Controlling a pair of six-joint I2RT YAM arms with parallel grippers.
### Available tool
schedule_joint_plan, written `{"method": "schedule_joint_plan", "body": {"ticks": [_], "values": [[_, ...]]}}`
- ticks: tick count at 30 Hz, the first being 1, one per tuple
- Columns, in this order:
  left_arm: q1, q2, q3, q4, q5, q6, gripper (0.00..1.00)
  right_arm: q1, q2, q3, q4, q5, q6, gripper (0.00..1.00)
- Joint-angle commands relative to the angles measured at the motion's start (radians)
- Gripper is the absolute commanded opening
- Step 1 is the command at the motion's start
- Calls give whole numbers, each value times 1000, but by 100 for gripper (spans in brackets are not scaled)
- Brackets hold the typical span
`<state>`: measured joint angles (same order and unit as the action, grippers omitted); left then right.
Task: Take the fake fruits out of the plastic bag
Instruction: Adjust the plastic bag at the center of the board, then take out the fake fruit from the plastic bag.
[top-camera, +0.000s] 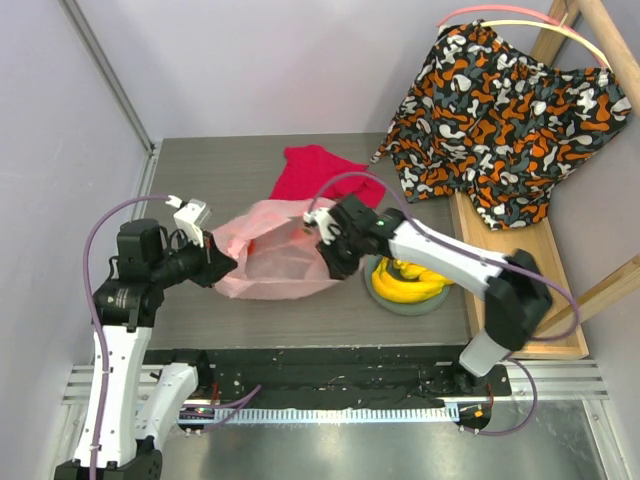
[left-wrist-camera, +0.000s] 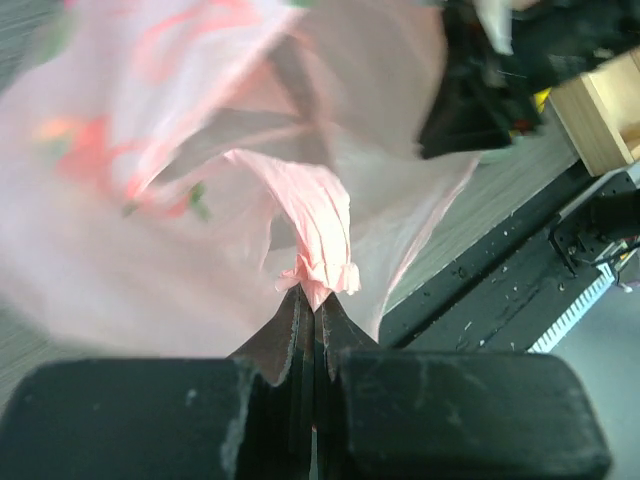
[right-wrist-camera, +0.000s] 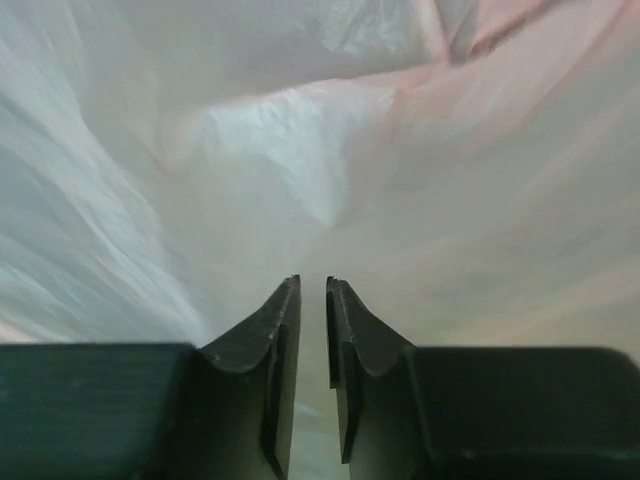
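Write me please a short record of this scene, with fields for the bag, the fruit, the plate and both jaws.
bag: pink, thin, crumpled
left jaws: shut on a fold of the bag
right jaws: inside the bag, slightly apart, nothing between them
bananas: yellow, on the plate, right of the bag
red cloth: behind the bag

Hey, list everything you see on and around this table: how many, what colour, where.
Thin plastic bag: one, pale pink, table centre.
Plain cloth: one, red, behind the bag.
Plastic bananas: a few, yellow, on the plate.
Round plate: one, grey-green, right of the bag.
Patterned cloth: one, orange, black and white, draped over the wooden frame, far right.
Left gripper: one, black, shut on the bag's edge.
Right gripper: one, black, inside the bag, jaws slightly apart.
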<state>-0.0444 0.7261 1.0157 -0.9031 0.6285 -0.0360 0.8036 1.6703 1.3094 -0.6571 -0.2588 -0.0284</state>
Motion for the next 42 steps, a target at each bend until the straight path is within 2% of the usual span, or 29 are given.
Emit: {"method": "schedule_joint_plan", "body": {"ticks": [1,5,6,9,16,19,25,29,35,42], "values": [[3,-30,69,-55,54,74,0,6,-253,-133,-90,49,-97,30],[1,-8,54,-71,49,90,0,31,-219,-87,14,9,-120,39],[1,4,50,-65,60,88,0,42,-163,-70,39,6,-113,48],[0,48,43,-42,77,71,0,49,-89,-10,108,7,-94,66],[-17,70,23,24,66,33,0,43,45,74,185,240,-7,80],[-26,72,12,46,62,-7,0,42,61,86,200,340,12,83],[-28,72,-9,81,57,-41,0,28,108,119,223,401,15,85],[-28,78,-17,90,57,-41,0,2,195,143,234,478,19,90],[-28,73,-22,96,47,-42,0,-99,331,229,220,475,15,88],[-28,73,-25,102,48,-48,0,-112,456,324,232,444,-13,84]]}}
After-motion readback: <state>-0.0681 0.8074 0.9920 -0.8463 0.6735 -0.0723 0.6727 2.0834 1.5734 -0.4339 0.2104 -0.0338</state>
